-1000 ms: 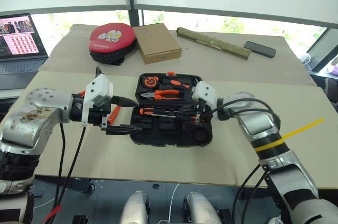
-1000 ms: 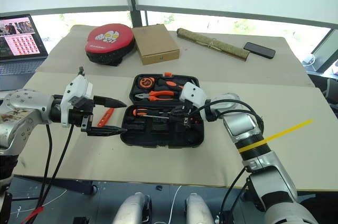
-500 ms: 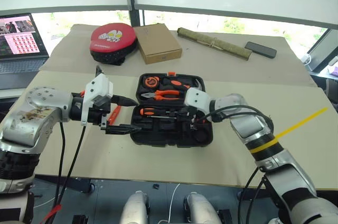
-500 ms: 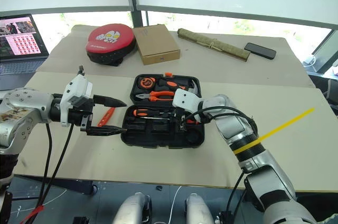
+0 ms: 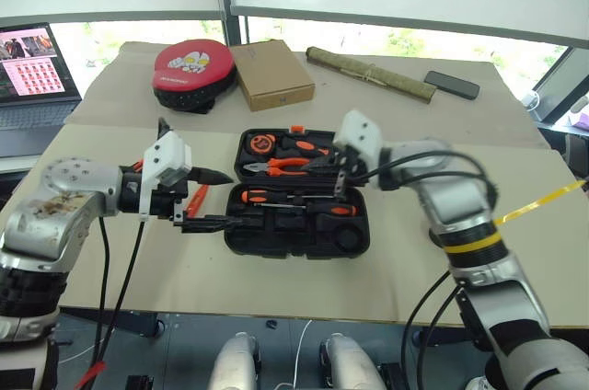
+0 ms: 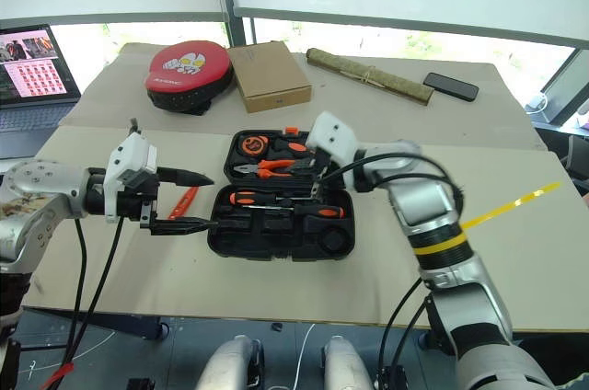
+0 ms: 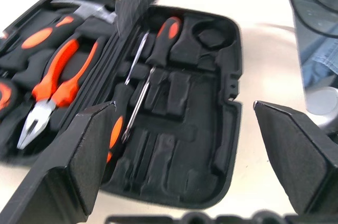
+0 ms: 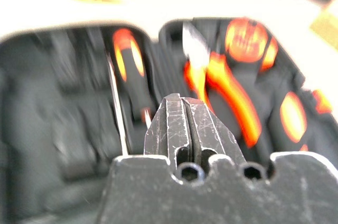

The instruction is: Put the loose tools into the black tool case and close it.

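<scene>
While the right gripper (image 6: 317, 189) hangs over the open black tool case (image 6: 276, 224), fingers pressed together, the left gripper (image 6: 189, 201) waits beside it, fingers spread.

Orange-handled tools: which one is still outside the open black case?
The slim orange screwdriver lying on the table left of the black plastic tool case, behind the left gripper. The rest sit in slots.

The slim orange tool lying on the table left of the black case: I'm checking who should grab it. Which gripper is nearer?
Left. The left gripper hovers right beside the slim orange tool; the right gripper hangs over the open black plastic tool case.
</scene>
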